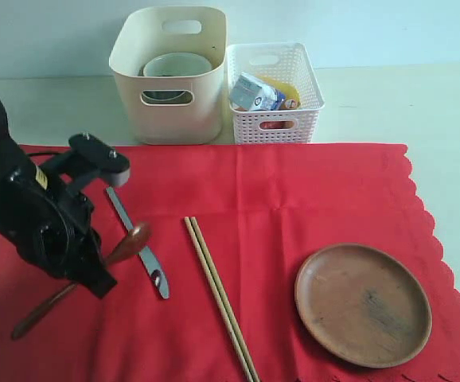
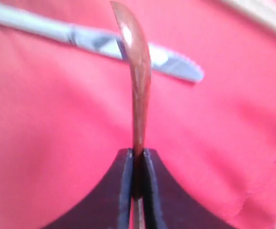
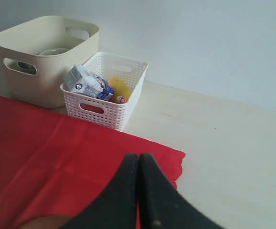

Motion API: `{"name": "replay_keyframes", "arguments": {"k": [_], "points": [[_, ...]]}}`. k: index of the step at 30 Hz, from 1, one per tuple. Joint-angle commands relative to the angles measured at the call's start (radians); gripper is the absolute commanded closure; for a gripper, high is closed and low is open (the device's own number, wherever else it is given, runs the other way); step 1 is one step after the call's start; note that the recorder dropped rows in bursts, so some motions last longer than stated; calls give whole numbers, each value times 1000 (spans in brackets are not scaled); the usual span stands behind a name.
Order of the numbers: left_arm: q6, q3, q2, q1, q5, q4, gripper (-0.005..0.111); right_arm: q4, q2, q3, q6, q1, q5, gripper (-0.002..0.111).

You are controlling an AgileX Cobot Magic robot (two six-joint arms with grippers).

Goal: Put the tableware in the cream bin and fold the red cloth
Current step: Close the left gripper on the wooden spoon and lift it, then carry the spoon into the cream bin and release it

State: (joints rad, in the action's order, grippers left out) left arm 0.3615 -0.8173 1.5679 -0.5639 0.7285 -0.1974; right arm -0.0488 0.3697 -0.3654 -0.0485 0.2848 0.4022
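My left gripper [image 2: 137, 153] [image 1: 101, 274] is shut on the handle of the dark wooden spoon [image 2: 135, 71] [image 1: 126, 243], at the left of the red cloth [image 1: 294, 199]. The spoon's bowl lies over the metal knife [image 1: 138, 243] [image 2: 80, 36]. A pair of wooden chopsticks [image 1: 220, 298] lies mid-cloth, and the round brown plate [image 1: 363, 304] rests at the right. The cream bin [image 1: 170, 76] [image 3: 42, 57] stands behind the cloth with a white bowl [image 1: 176, 65] inside. At the near right side hovers my right gripper [image 3: 138, 156], shut and empty; it is out of the exterior view.
A white lattice basket [image 1: 274, 91] [image 3: 104, 90] next to the bin holds a milk carton [image 1: 254, 91] and food items. Pale table surface [image 1: 421, 103] lies to the right of and behind the cloth.
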Motion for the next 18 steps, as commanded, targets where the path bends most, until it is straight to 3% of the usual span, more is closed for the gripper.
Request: {"name": "replay_keyframes", "arguments": {"k": [1, 9, 13, 18], "points": [[-3, -89, -65, -5, 30, 17, 106, -2, -7, 3, 0, -1, -10, 108], [-3, -238, -97, -5, -49, 197, 106, -2, -7, 3, 0, -1, -10, 108], [-41, -279, -97, 10, -270, 326, 106, -2, -7, 3, 0, -1, -10, 108], [-174, -279, -65, 161, -694, 333, 106, -2, -7, 3, 0, -1, -10, 108]]}}
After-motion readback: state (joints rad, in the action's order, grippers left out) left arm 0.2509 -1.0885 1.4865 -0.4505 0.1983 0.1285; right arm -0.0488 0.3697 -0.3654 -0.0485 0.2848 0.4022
